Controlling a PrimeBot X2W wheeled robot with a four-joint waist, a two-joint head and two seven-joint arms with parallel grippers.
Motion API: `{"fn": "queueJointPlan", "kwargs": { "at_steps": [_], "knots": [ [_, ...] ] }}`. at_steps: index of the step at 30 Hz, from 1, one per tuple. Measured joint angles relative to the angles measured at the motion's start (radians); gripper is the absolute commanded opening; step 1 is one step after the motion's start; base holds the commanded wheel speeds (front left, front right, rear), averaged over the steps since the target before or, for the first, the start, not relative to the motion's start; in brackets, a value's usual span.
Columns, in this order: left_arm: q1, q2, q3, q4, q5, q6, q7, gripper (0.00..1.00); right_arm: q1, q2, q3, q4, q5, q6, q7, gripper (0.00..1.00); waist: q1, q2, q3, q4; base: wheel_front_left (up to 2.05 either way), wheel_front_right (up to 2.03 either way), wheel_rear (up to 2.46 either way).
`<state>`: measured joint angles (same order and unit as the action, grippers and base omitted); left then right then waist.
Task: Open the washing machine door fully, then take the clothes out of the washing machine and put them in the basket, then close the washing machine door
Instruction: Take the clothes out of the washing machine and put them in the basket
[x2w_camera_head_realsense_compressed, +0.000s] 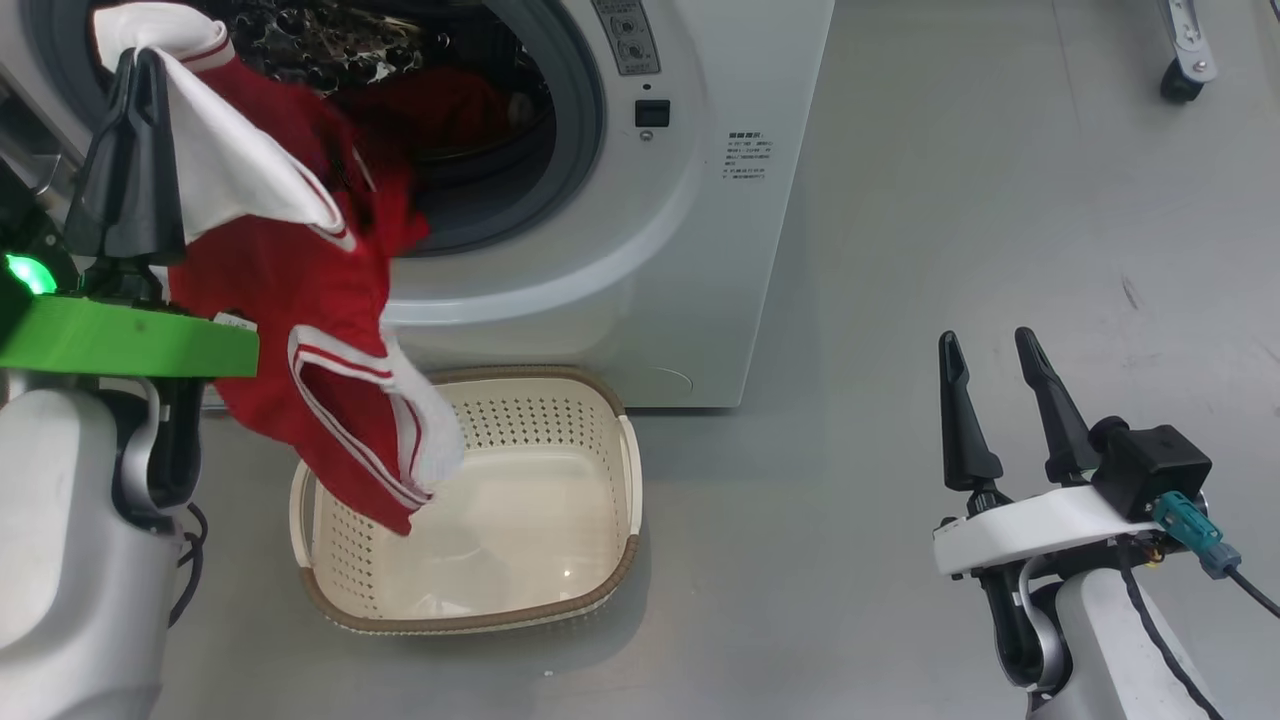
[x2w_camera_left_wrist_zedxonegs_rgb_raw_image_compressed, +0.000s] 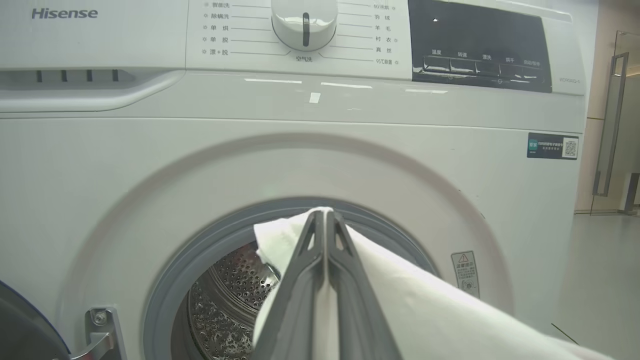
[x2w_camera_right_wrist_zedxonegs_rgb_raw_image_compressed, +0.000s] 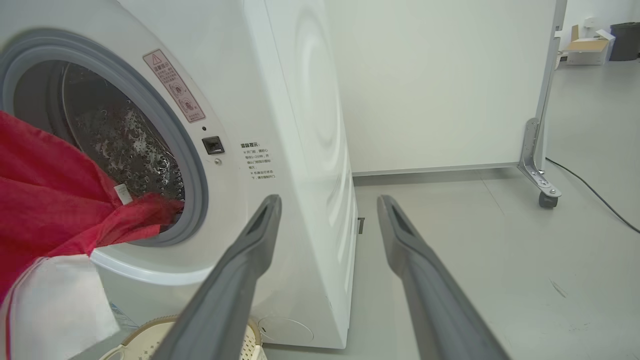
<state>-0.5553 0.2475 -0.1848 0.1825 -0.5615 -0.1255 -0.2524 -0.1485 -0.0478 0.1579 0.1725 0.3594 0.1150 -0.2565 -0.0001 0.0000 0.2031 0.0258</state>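
Left pincer (x2w_camera_left_wrist_zedxonegs_rgb_raw_image_compressed: 325, 212) is pressed together on a white fold of the clothes (x2w_camera_head_realsense_compressed: 290, 290), whose red cloth with white trim hangs below it, the lower end over the basket (x2w_camera_head_realsense_compressed: 628, 470) on the floor (x2w_camera_head_realsense_compressed: 950, 200). Beyond its tips stands the washing machine (x2w_camera_left_wrist_zedxonegs_rgb_raw_image_compressed: 350, 150), more red cloth lying in its drum (x2w_camera_left_wrist_zedxonegs_rgb_raw_image_compressed: 235, 290); the brand name Hisense (x2w_camera_left_wrist_zedxonegs_rgb_raw_image_compressed: 65, 13) is printed up and left of them. Right pincer (x2w_camera_head_realsense_compressed: 985, 345), well off to the right, stands apart, holding nothing.

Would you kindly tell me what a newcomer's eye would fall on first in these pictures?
The red clothes with white trim stand out, pinched in the shut fingers of the left gripper and trailing from the washing machine opening down over the cream basket. At lower right the right gripper stands open, holding nothing.
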Motion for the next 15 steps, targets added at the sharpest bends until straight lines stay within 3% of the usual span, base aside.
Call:
{"fn": "queueJointPlan", "kwargs": {
  "at_steps": [15],
  "knots": [
    [0.027,0.006,0.029,-0.161,0.038,0.000,-0.004,0.00,0.014,0.000,0.006,0.001,0.001,0.002,0.000,1.00,0.0000,0.0000,0.000,-0.010,0.00,0.00,0.00]
  ]
}}
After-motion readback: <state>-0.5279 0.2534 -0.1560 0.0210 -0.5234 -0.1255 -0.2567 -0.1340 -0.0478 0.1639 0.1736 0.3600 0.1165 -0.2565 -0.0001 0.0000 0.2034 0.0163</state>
